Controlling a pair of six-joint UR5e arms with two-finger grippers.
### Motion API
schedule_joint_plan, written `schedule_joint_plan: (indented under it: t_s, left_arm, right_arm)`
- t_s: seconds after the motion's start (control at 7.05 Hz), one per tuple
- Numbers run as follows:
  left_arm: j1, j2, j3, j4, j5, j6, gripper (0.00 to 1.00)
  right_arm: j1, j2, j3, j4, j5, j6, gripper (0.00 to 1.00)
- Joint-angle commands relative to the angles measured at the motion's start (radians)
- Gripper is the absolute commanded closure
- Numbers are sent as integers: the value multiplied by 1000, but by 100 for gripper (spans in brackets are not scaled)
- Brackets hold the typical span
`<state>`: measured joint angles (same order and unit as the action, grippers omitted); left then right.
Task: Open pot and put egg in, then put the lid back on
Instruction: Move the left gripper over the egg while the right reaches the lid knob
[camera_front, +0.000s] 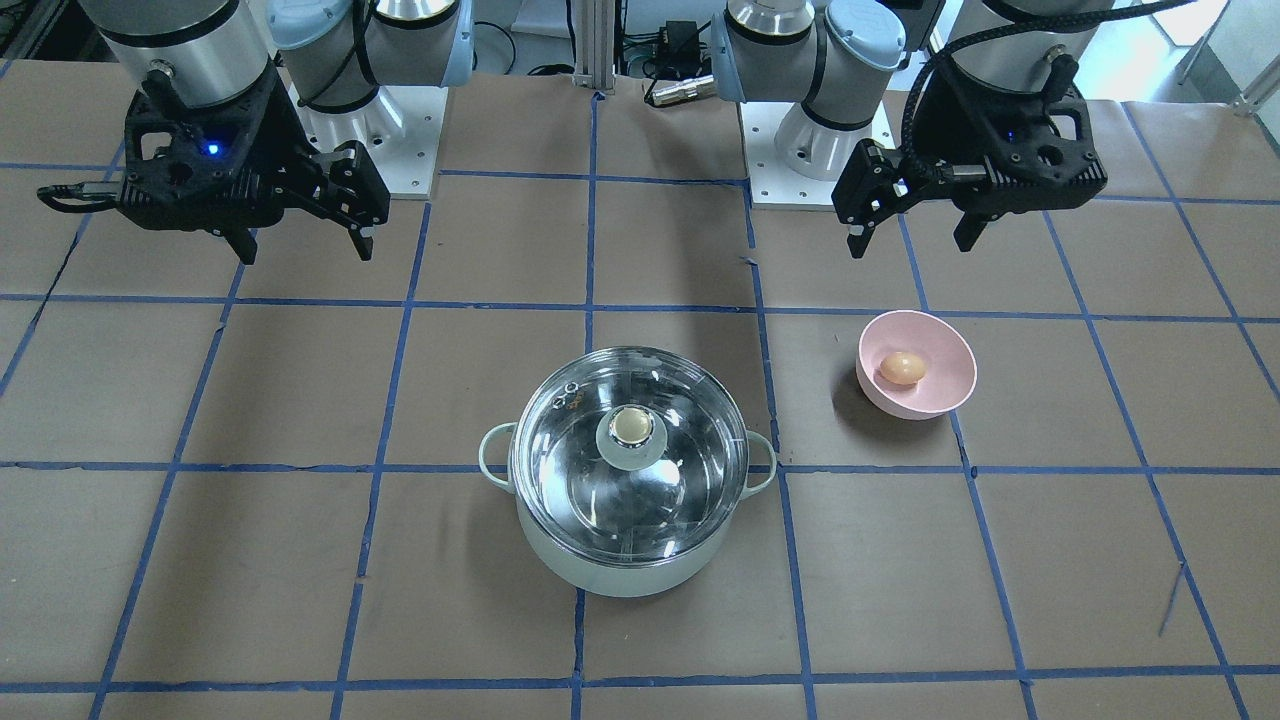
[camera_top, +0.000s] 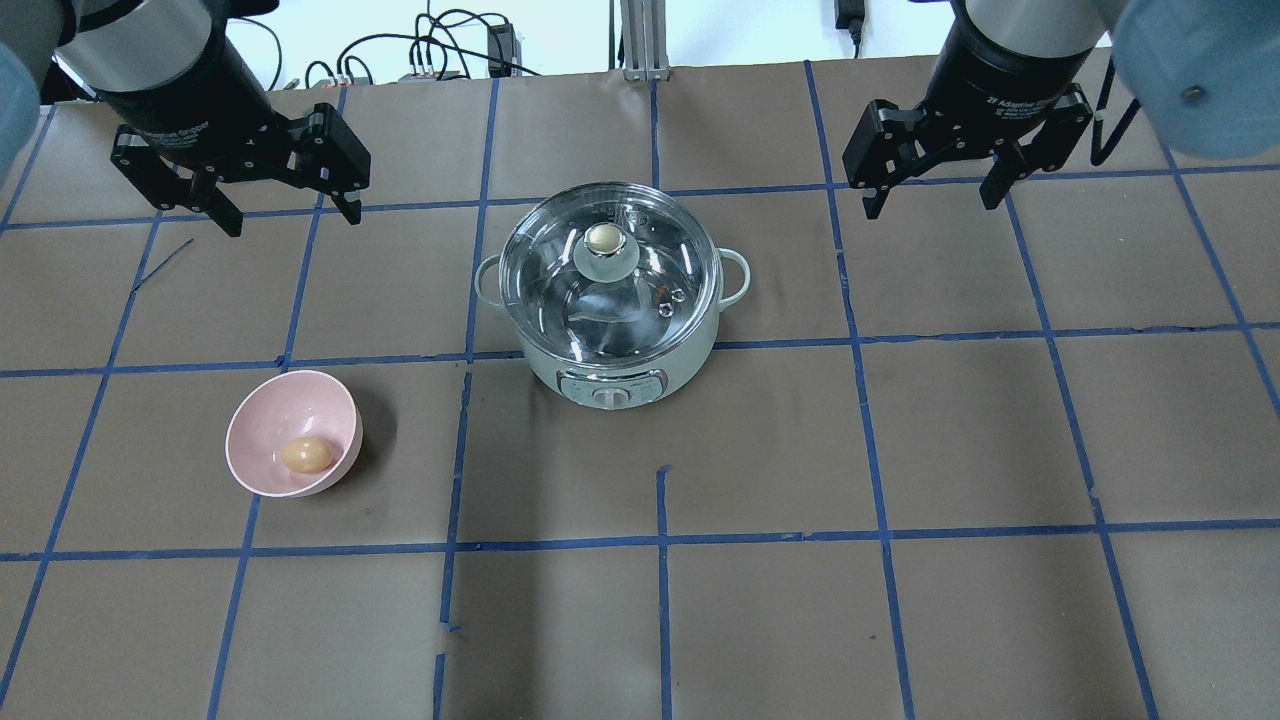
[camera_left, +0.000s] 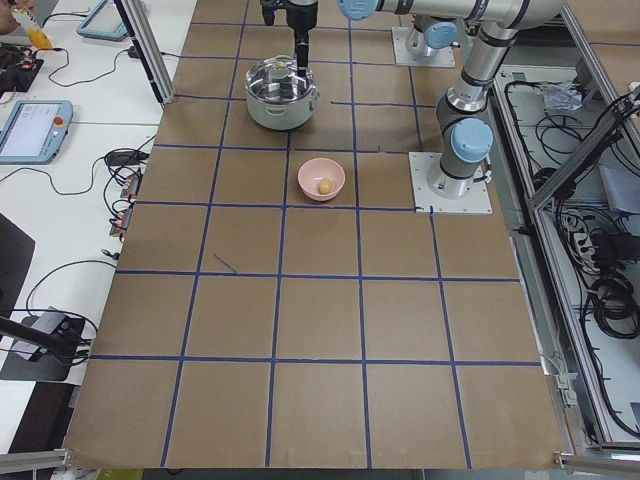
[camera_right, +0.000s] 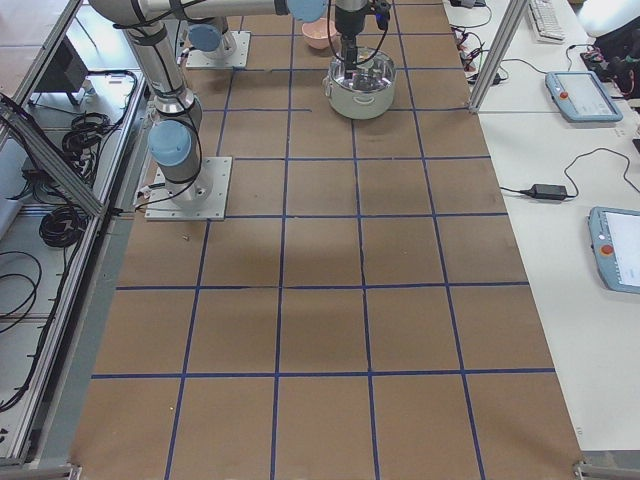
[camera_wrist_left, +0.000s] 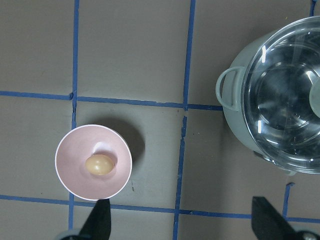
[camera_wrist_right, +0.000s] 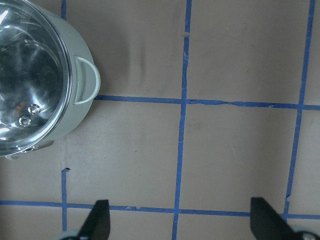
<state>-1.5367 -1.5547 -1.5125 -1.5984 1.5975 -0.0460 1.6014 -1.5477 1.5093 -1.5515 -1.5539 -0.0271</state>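
The mint-green pot (camera_front: 620, 575) stands mid-table with the clear glass lid (camera_front: 660, 500) on it, beige knob (camera_front: 630, 427) on top. It also shows from overhead: pot (camera_top: 552, 362), lid (camera_top: 640, 300). The tan egg (camera_front: 902, 368) lies in a pink bowl (camera_front: 900, 405), apart from the pot; the overhead view shows the egg (camera_top: 306, 454) too. My left gripper (camera_top: 292, 220) is open and empty, raised above the table behind the bowl. My right gripper (camera_top: 930, 205) is open and empty, raised off to the pot's other side. The left wrist view shows the egg (camera_wrist_left: 99, 164) and the lid (camera_wrist_left: 285, 100).
The pink bowl (camera_top: 240, 420) sits on the left arm's side, about one grid square from the pot. Brown paper with a blue tape grid covers the table. The arm bases (camera_front: 800, 150) stand at the robot's edge. The pot's control dial (camera_top: 607, 397) faces the robot.
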Motion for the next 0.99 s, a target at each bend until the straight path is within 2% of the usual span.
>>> schedule_joint_plan:
  t_s: [0.0, 0.57, 0.85]
  left_arm:
    - [0, -1, 0, 0, -2, 0, 0]
    - [18, 15, -26, -9, -13, 29, 0]
    - [136, 4, -130, -14, -22, 114, 0]
  right_arm:
    - [0, 0, 2, -1, 0, -1, 0]
    - [2, 0, 3, -1, 0, 3, 0]
    - [8, 11, -3, -2, 3, 7, 0]
